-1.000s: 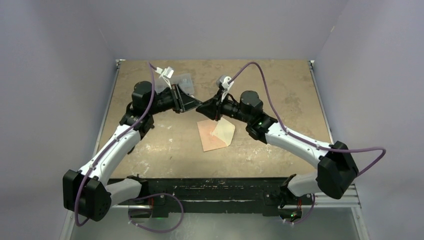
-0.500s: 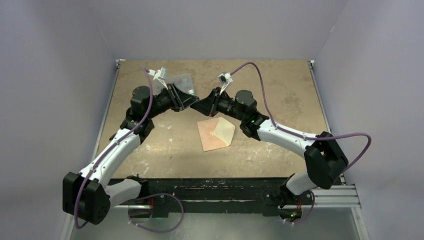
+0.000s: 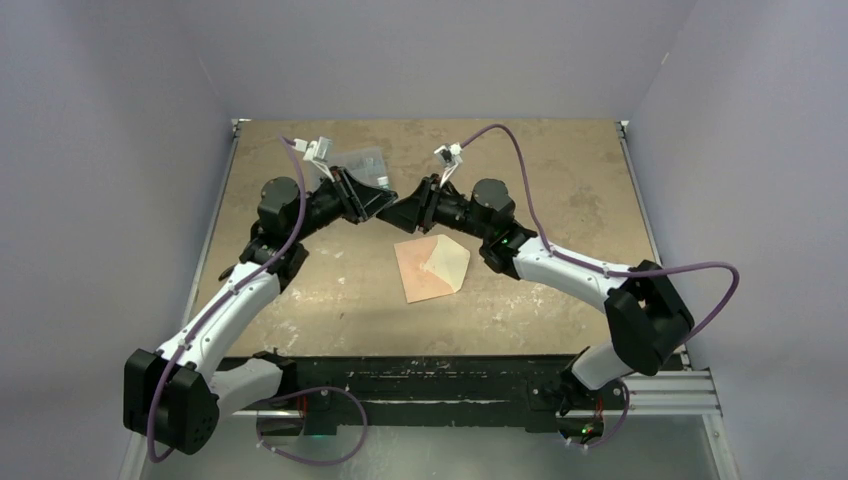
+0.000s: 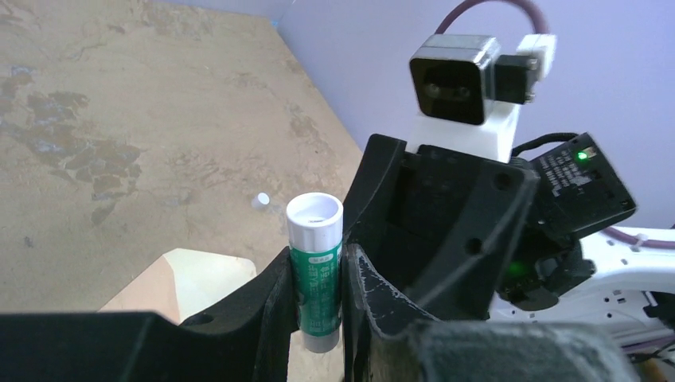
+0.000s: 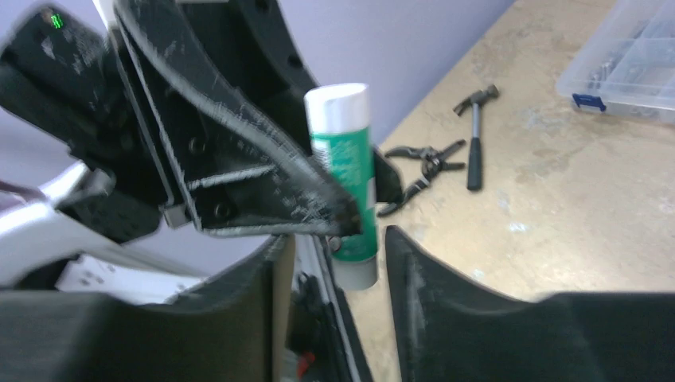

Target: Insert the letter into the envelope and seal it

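With my left gripper (image 4: 317, 274) clamped on the glue stick (image 4: 314, 231) and my right gripper (image 5: 336, 240) opening, I judged the envelope (image 3: 418, 278) flimsy, best pinched at its flap (image 3: 447, 260).

The envelope (image 3: 432, 268) lies near the middle of the table (image 3: 560, 170), just in front of where the left gripper (image 3: 389, 207) and right gripper (image 3: 399, 215) meet tip to tip. The glue stick (image 4: 314, 270) stands pinched in the left one (the right's fingers sit apart either side of its end). Behind them sits a compartment box (image 3: 362, 160), with a hammer (image 5: 475, 135) and pliers (image 5: 426, 163) side by side nearby.
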Controlling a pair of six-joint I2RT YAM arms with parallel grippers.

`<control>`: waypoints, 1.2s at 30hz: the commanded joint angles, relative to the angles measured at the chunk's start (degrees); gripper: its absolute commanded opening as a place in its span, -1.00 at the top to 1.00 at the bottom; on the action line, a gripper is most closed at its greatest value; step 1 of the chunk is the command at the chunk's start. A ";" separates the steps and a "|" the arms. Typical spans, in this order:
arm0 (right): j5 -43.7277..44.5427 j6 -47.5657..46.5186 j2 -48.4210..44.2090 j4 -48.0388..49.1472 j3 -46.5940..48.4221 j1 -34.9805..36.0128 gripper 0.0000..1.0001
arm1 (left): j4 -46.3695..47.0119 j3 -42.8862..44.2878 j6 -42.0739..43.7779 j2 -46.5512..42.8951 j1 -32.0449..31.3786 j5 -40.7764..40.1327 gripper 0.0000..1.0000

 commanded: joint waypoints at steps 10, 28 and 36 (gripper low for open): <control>4.22 -18.74 -12.72 -23.27 10.00 1.88 -0.63 | -13.28 6.91 23.24 1.84 -0.36 8.84 1.00; 11.60 -16.97 -8.00 -30.13 18.83 1.98 -0.17 | -12.66 7.90 25.15 0.22 -0.42 16.00 1.00; 9.48 -17.63 -7.27 -32.20 18.50 2.04 -0.10 | -10.48 7.28 23.48 -0.31 -0.44 13.93 1.00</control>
